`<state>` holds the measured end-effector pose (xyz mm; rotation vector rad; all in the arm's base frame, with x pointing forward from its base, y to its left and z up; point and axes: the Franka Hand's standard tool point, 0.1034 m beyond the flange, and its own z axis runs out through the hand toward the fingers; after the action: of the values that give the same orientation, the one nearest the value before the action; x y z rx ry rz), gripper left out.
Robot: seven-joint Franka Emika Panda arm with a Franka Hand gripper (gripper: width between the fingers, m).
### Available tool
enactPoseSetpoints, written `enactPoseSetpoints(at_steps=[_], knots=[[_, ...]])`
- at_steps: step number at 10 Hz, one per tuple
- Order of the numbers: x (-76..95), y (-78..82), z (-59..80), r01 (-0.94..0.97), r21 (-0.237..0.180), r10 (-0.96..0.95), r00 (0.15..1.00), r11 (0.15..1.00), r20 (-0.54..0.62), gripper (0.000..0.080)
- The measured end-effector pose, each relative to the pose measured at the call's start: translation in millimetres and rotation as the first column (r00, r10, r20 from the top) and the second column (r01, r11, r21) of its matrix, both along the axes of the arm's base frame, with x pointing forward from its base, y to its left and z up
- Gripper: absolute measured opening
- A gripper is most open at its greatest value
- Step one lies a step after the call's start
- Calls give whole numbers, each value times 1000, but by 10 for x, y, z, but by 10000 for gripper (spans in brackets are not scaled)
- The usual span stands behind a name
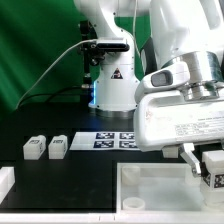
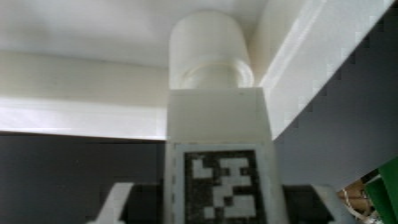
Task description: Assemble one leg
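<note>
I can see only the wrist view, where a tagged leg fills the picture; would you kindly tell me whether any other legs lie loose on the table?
Observer: Yes, I see two more legs lying side by side on the black table, toward the exterior view's left.
Operator: Thank you. What lies next to them?
Observer: The marker board lies flat just to the exterior view's right of them, in front of the arm's base.
Operator: And where is the gripper?
Observer: The gripper holds the leg at the exterior view's right edge, above the white tabletop piece.
</note>
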<state>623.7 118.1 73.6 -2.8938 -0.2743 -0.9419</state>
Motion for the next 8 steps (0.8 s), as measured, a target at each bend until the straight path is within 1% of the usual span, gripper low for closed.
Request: enactPoseSetpoints(at_steps=[3,4,5,6,7,8], knots=[[-9,-2,-16,1,0,-1,1000,1000,-24,291],[-15,-2,-25,0,-1,0,1000,1000,-28,405],[-16,-2,-27,0,-1,0,1000,1000,-29,539],[-17,-2,-30,0,-1,0,1000,1000,-29,539],[-18,-2,-32,0,-1,0,1000,1000,-30,627],[-19,-2,-34,0,-1,0,1000,1000,-30,642]])
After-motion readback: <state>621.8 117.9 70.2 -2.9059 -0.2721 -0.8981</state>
